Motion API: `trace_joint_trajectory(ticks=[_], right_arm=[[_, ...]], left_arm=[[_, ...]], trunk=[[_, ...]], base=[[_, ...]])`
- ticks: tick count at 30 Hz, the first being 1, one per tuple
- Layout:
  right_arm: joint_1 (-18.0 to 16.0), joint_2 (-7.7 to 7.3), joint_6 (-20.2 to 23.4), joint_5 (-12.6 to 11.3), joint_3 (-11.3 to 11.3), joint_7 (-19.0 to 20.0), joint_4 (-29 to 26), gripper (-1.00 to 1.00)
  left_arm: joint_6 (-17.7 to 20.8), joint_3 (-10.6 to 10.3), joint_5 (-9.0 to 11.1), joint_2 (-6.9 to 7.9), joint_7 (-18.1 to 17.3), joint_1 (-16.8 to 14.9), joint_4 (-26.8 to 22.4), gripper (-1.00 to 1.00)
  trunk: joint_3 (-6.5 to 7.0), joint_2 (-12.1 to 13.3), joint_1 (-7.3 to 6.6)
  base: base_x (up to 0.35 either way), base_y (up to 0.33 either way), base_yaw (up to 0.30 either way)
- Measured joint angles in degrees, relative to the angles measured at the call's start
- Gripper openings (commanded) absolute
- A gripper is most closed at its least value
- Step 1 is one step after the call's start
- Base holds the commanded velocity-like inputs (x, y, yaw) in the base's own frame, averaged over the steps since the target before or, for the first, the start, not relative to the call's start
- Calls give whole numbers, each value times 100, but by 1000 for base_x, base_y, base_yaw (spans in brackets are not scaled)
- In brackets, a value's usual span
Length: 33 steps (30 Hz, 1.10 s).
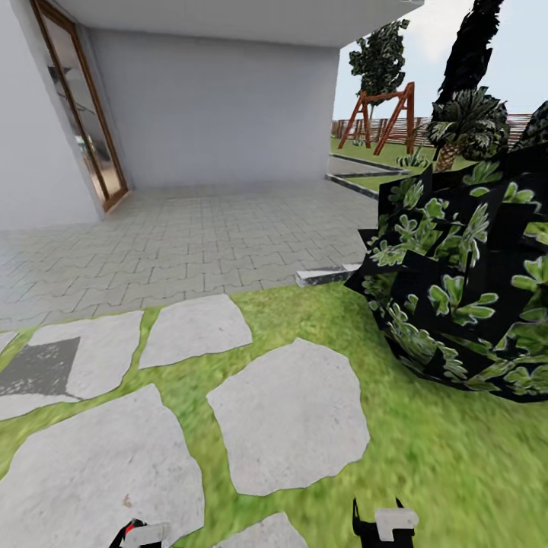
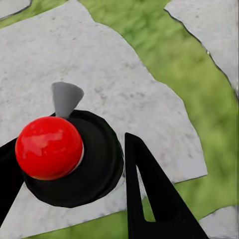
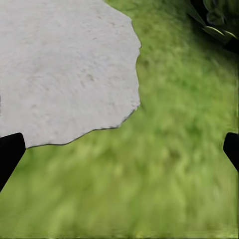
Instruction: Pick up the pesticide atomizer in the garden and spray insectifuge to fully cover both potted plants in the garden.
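Note:
I stand in the garden, on lawn (image 1: 426, 464) crossed by pale grey stepping stones (image 1: 293, 415). The pesticide atomizer is in my left gripper, and the potted plants are out of view. My left gripper (image 1: 141, 535) sits at the head view's lower edge. In its wrist view the left gripper (image 2: 74, 199) is closed on the atomizer, its black fingers (image 2: 149, 199) above a stone slab. The atomizer's red dome (image 2: 49, 147) on a black round base lies between them. My right gripper (image 1: 384, 525) hangs over grass, and in its own wrist view the right gripper (image 3: 119, 152) is wide open and empty.
A large dark shrub (image 1: 464, 281) with green leaves crowds the right side. A paved terrace (image 1: 190, 236), white house wall (image 1: 221, 99) and wood-framed glass door (image 1: 80, 114) lie ahead. Far right stand a red-brown swing frame (image 1: 380, 114), a palm (image 1: 466, 125) and a slatted fence (image 1: 525, 122).

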Motion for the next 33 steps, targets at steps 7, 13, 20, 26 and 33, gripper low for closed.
trace_joint_trajectory(ticks=[7,13,20,26,33], right_arm=[[9,19,5,4,-10,1,0,100],[86,-20,-2,3,-17,10,1,100],[169,-26,-13,4,-6,27,2,100],[222,-23,-14,5,-1,146,2,100],[240,25,-14,5,6,158,-5,100]], left_arm=[[0,1,1,9,0,0,-1,-100],[0,2,-16,6,-1,1,10,-100],[-212,-83,-64,-8,-5,0,276,-100],[-278,-237,-64,-8,-8,0,326,-100],[-289,-270,-57,-5,-7,0,333,-100]], trunk=[[0,0,1],[-1,-1,-1],[0,0,-1],[0,0,-2],[0,0,-2]], base=[[-276,190,-300],[-281,206,-300],[-161,138,-300],[-16,14,-300],[-1,1,-300]])
